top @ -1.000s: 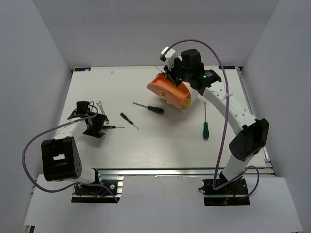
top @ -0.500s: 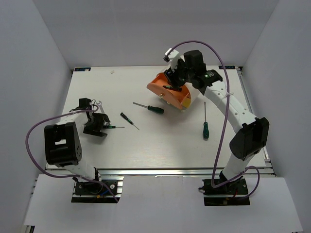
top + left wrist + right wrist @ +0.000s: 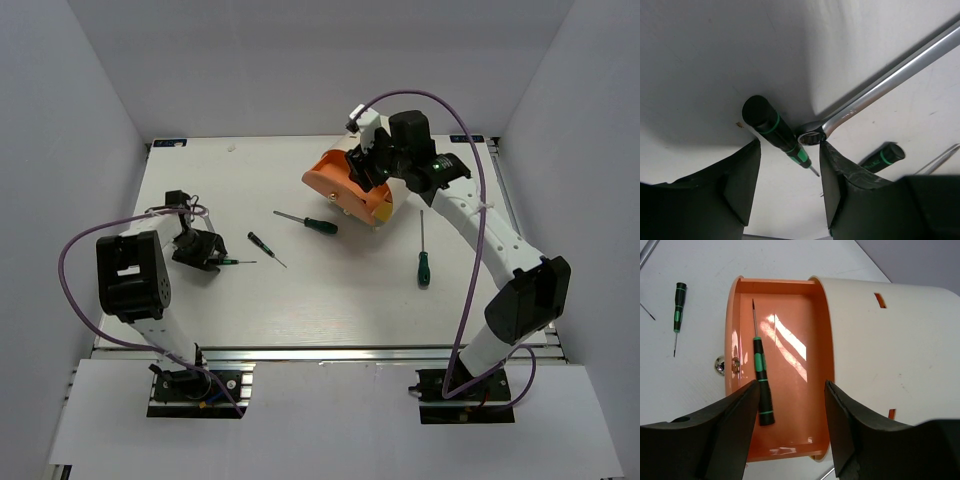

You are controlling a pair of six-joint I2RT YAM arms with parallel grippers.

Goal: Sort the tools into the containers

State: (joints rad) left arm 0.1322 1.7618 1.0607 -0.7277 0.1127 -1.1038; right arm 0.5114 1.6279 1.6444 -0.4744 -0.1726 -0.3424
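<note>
My left gripper (image 3: 790,150) stands open low over the table, at the left in the top view. A small dark green-handled screwdriver (image 3: 774,132) lies with its tip between the fingers. The ring end of the silver wrench (image 3: 875,87) touches the right fingertip. My right gripper (image 3: 790,390) hangs open above the pulled-out orange drawer (image 3: 795,330) of the cream cabinet (image 3: 880,340). One screwdriver (image 3: 761,385) lies inside that drawer. On the table lie further screwdrivers: one (image 3: 308,222) in the middle, a small one (image 3: 265,248) beside it, a long one (image 3: 423,250) at the right.
The drawer's metal knob (image 3: 720,365) faces the table's middle. A second small screwdriver handle (image 3: 884,157) shows just right of the left gripper's fingers. Grey walls enclose the white table (image 3: 330,300) on three sides. Purple cables loop from both arms.
The right gripper has opened and drawn back a little; a screwdriver now lies in the orange drawer. The left arm has swung about, its jaws narrowing round the small screwdriver.
</note>
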